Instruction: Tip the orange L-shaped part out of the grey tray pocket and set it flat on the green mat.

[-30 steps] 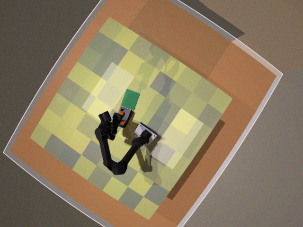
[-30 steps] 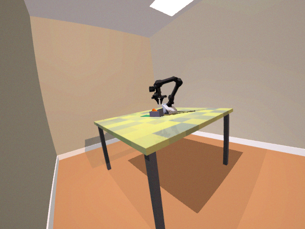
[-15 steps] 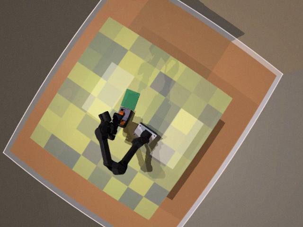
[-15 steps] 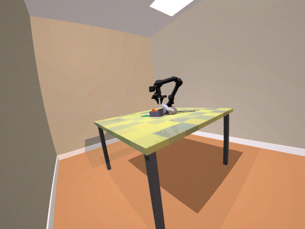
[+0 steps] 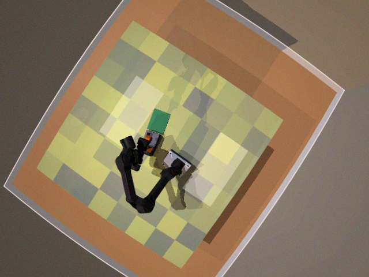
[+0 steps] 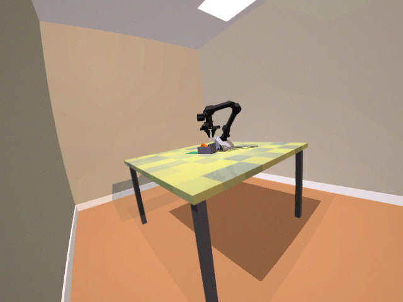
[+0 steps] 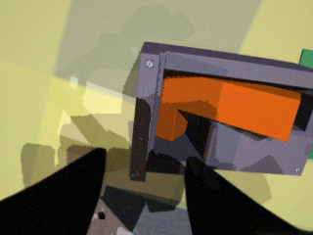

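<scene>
The orange L-shaped part lies tilted in the grey tray. Its L-shaped end is low in the pocket, on the left in the wrist view. Its straight end is raised above the pocket, on the side toward the green mat. The mat lies flat beside the tray and is mostly outside the wrist view. My gripper is partly open and empty, above the tray's L-end side. In the top view the arm hides its fingertips.
The arm's light grey base plate stands close to the tray, on the side away from the mat. The arm bends high over the patchwork table. Shadows of the arm fall around the tray and base.
</scene>
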